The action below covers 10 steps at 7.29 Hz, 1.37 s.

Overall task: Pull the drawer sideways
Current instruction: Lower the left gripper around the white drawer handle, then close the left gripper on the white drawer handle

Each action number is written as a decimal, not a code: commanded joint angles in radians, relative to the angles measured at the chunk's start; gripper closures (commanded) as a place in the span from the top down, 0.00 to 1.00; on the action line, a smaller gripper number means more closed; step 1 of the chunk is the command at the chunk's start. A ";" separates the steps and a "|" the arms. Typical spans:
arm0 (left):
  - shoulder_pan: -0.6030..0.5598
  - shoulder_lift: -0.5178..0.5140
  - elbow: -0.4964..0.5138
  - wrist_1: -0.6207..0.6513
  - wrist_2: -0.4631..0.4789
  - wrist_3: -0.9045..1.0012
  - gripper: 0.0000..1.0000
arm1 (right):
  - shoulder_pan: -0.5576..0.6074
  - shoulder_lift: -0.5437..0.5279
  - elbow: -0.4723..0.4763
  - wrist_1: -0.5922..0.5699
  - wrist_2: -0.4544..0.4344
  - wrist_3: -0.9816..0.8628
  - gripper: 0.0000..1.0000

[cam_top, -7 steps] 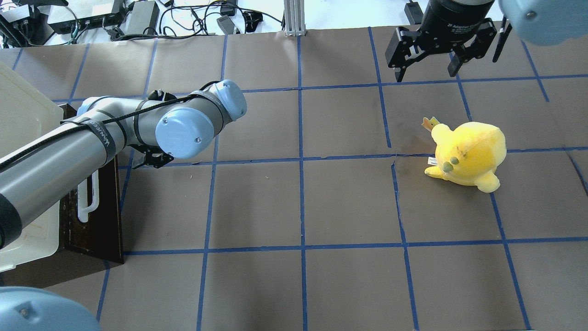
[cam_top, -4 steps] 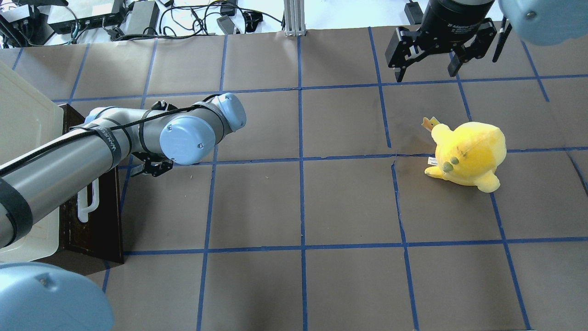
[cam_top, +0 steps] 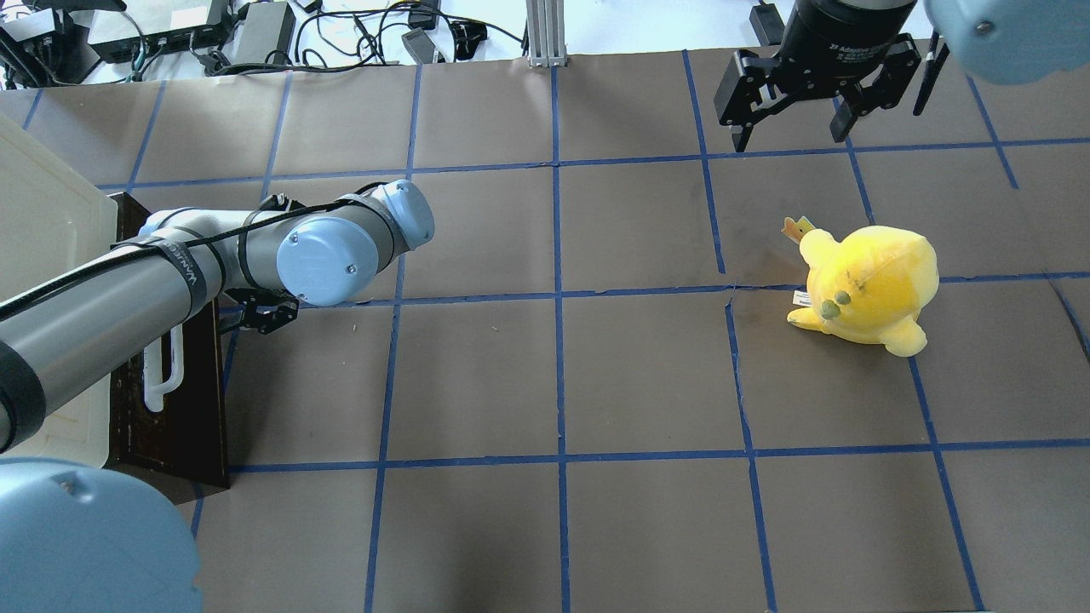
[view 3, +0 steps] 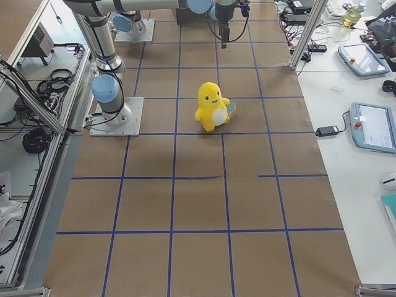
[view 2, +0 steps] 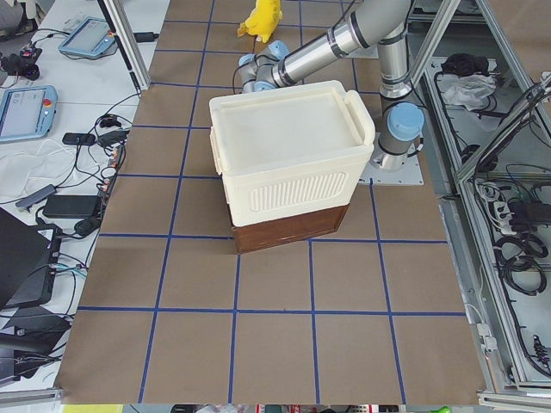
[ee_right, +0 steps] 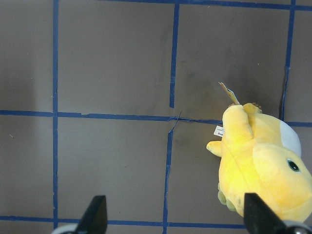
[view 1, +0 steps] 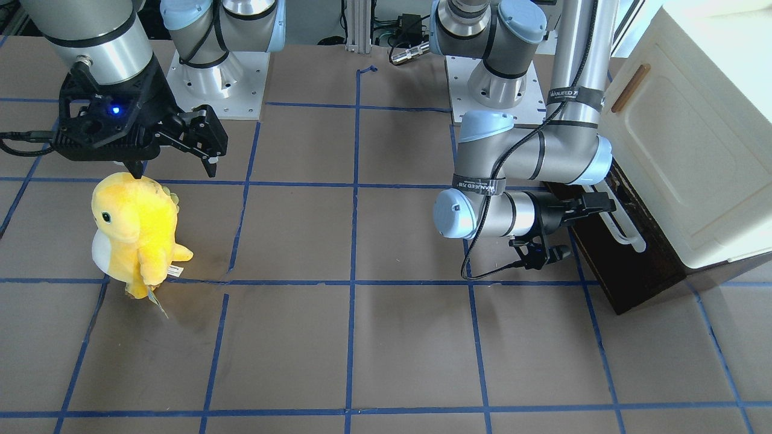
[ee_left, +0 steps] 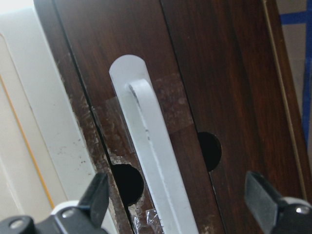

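The drawer (cam_top: 174, 409) has a dark brown wooden front (view 1: 630, 268) and sits at the bottom of the cream cabinet; none of its inside shows. Its white bar handle (cam_top: 162, 375) runs along the front and also shows in the front view (view 1: 622, 228). My left gripper (ee_left: 178, 197) is open, and its fingers (ee_left: 95, 195) straddle the handle (ee_left: 153, 161) close to the drawer front (ee_left: 219, 73) near one end of the bar. In the overhead view the arm hides only part of the handle. My right gripper (cam_top: 792, 132) is open and empty, high over the far right of the table (view 1: 175, 164).
The cream cabinet (view 1: 693, 144) has a door with a small brown handle (view 1: 630, 87) and stands at the table's left end (view 2: 288, 146). A yellow plush toy (cam_top: 869, 285) stands on the right, below the right gripper (ee_right: 263, 168). Blue tape lines cross the brown table (cam_top: 562, 375).
My left arm has moved leftward in the overhead view, bringing the gripper closer to the drawer front and handle. The right arm and the plush have not moved.
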 commanded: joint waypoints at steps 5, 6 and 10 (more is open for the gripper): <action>0.027 -0.017 -0.019 -0.030 0.093 -0.004 1.00 | 0.000 0.000 0.000 0.000 0.000 0.000 1.00; 0.029 -0.017 -0.018 -0.030 0.093 -0.003 0.94 | 0.000 0.000 0.000 0.000 0.000 -0.001 1.00; 0.028 -0.020 -0.016 -0.030 0.093 0.000 0.79 | 0.000 0.000 0.000 0.000 0.000 0.000 1.00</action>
